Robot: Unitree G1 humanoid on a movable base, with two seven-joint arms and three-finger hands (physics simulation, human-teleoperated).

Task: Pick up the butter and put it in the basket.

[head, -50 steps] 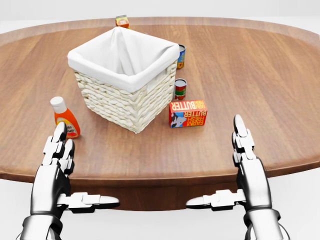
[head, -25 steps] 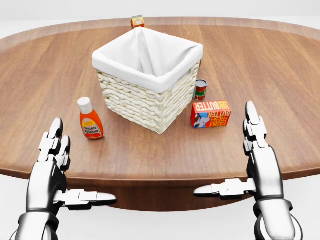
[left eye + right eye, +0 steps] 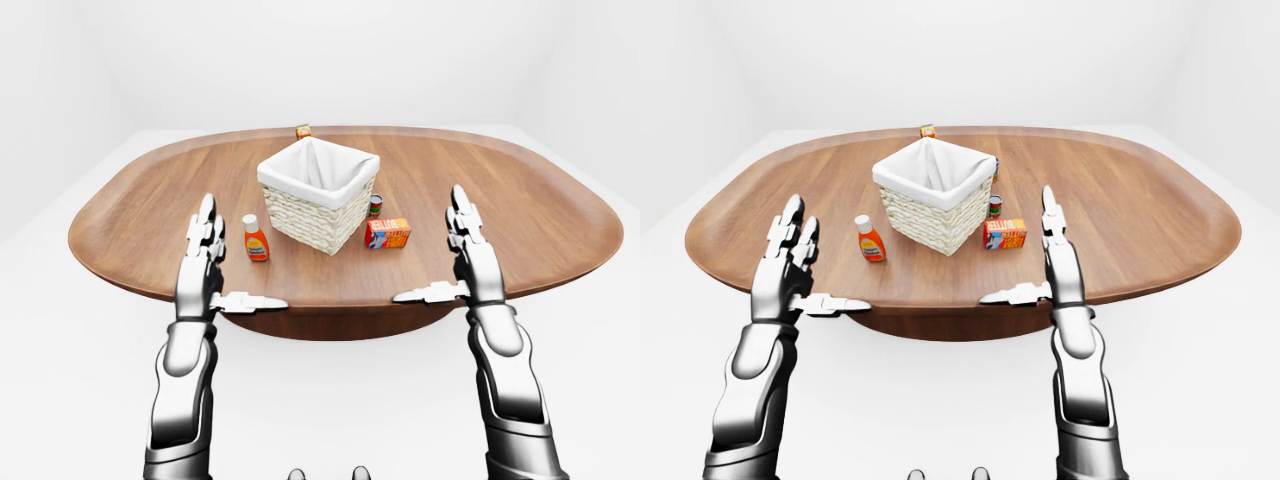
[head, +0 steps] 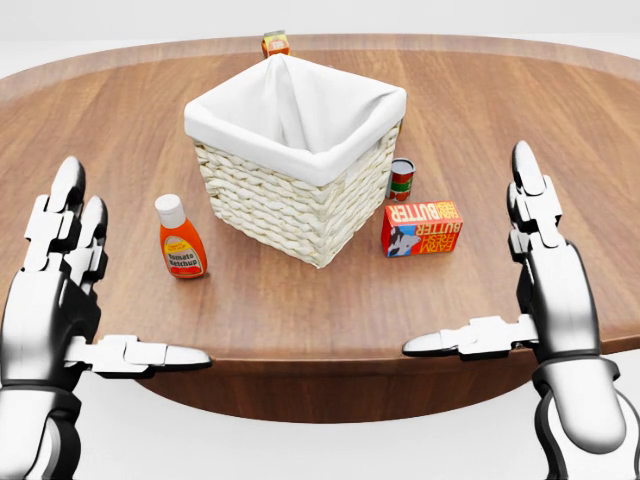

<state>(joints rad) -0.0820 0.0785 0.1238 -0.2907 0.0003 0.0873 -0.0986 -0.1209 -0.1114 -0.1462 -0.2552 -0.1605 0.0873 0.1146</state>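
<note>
Butter (image 4: 421, 229) box lies on table (image 4: 520, 120), right of centre in head view, just right of basket (image 4: 296, 170), apart from it. Small can (image 4: 401, 179) stands just above butter, beside basket's right wall. Ketchup bottle (image 4: 181, 238) upright left of basket. Right hand (image 4: 545, 290) lower right, fingers spread wide, empty, near table edge. Left hand (image 4: 62, 295) lower left, likewise spread, empty.

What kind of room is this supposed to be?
Probably a bare simulated test space, not a real room: plain white walls and floor, one oval wooden table, and a few groceries on it, such as a butter box and ketchup bottle, around a basket.
</note>
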